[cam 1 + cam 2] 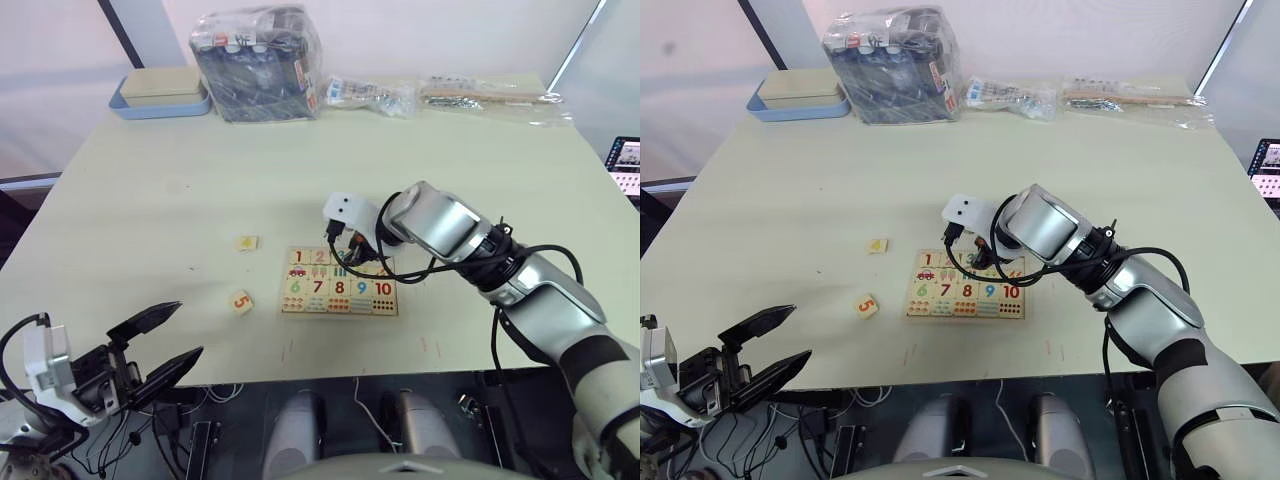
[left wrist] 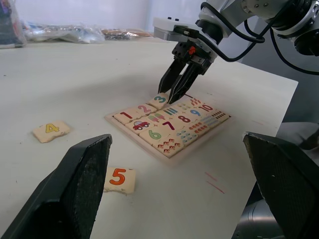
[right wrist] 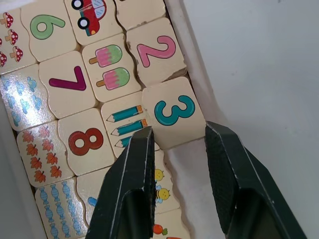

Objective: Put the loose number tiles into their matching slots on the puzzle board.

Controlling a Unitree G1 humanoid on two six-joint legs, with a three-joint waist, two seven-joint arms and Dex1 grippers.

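The puzzle board point(image 1: 340, 311) lies near the table's front middle. Tiles 1 point(image 2: 125, 115) and 2 point(image 3: 157, 51) sit in the top-row slots. My right gripper point(image 3: 179, 130) is tipped down over that row, its fingertips flanking the teal 3 tile point(image 3: 173, 112). That tile rests slightly skewed at the third slot, against the board's rim. Two loose number tiles lie on the table left of the board: the yellow 4 point(image 1: 246, 242) and the orange 5 point(image 1: 240, 301). My left gripper point(image 1: 190, 328) hangs open and empty, low over the table's front left part.
A blue tray point(image 1: 160, 95) sits at the back left and a plastic-wrapped box point(image 1: 258, 60) at the back middle. Clear bags point(image 1: 490, 95) lie along the back right. A screen point(image 1: 627, 165) stands off the right edge. Bare tabletop surrounds the board.
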